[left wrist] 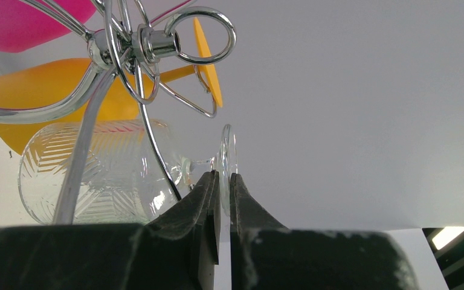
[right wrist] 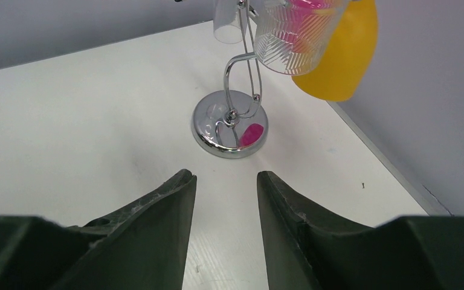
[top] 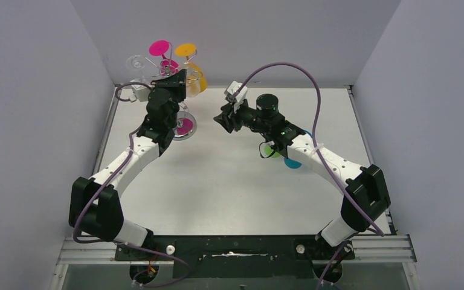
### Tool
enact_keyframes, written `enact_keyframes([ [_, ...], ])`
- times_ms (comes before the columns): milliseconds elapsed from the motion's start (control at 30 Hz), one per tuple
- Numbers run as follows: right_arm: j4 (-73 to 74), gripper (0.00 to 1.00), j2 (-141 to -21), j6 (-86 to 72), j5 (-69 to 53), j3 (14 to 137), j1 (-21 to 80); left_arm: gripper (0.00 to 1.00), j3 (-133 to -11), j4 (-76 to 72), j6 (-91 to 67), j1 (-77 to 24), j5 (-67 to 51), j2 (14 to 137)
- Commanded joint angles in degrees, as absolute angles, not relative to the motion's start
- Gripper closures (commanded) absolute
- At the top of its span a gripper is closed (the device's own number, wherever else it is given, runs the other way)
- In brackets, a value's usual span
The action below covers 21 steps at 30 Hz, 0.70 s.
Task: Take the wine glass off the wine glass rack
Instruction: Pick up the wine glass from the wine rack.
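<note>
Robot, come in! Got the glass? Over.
Left gripper shut on foot of clear patterned wine glass. Right gripper open, empty. Glass not yet off silver wire rack. Orange glass close beside.

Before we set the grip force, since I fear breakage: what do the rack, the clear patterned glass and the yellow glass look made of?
The rack: polished chrome-like metal wire and base, with mirror reflections. The clear patterned glass: transparent, with pressed chevron lines; glass or hard plastic, I cannot tell which. The yellow glass: smooth, evenly coloured, nearly opaque; probably plastic.
</note>
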<state>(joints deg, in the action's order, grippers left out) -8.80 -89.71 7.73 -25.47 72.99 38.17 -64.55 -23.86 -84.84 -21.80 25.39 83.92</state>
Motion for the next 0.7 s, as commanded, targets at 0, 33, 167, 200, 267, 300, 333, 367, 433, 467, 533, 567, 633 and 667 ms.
enact_keyframes([
  [0,-10.0,0.58,-89.5,8.4,-25.2,74.9,37.5,1.00,-66.9,-36.4,-89.0,-22.6,18.9,85.3],
  [33,-10.1,0.58,-89.7,7.7,-25.3,75.3,37.1,1.00,-66.8,-35.4,-88.8,-22.5,18.8,85.1],
  [167,-7.4,0.58,-92.1,5.2,-29.4,80.9,34.6,1.00,-66.5,-32.0,-86.8,-22.0,19.1,83.2],
  [200,-7.1,0.58,-92.8,5.6,-30.1,82.2,34.3,1.00,-66.3,-32.0,-86.8,-21.7,19.0,83.0],
  [267,-7.4,0.58,-94.8,6.6,-33.8,85.2,33.2,1.00,-66.2,-31.7,-86.7,-20.8,17.9,82.8],
  [300,-8.2,0.58,-95.9,7.0,-35.8,86.8,32.6,1.00,-66.3,-31.2,-87.0,-20.5,17.5,82.7],
  [333,-10.2,0.58,-96.9,7.7,-37.8,87.0,32.2,1.00,-66.2,-31.0,-87.3,-20.1,17.3,82.6],
  [367,-12.7,0.58,-97.6,8.6,-39.0,86.9,32.0,1.00,-66.0,-31.0,-87.5,-19.7,17.3,82.3],
  [433,-14.9,0.58,-99.5,12.2,-40.1,87.9,31.9,1.00,-66.2,-30.6,-87.9,-18.6,16.6,81.8],
  [467,-15.0,0.58,-100.5,14.7,-41.1,88.7,31.7,1.00,-66.5,-30.1,-88.0,-17.8,15.4,81.7],
  [533,-15.0,0.55,-102.3,20.9,-43.6,89.9,31.1,1.00,-67.5,-29.1,-88.1,-16.7,13.7,81.9],
  [567,-15.2,0.53,-102.9,24.8,-44.7,89.7,30.8,1.00,-67.6,-28.9,-88.6,-16.4,12.9,82.1],
  [633,-14.9,0.50,-103.6,36.0,-46.6,88.3,30.5,1.00,-67.8,-29.3,-89.9,-15.5,10.7,82.6],
  [667,-15.9,0.48,-103.9,40.2,-46.1,87.5,30.5,1.00,-67.8,-29.4,-90.4,-15.0,10.0,82.8],
])
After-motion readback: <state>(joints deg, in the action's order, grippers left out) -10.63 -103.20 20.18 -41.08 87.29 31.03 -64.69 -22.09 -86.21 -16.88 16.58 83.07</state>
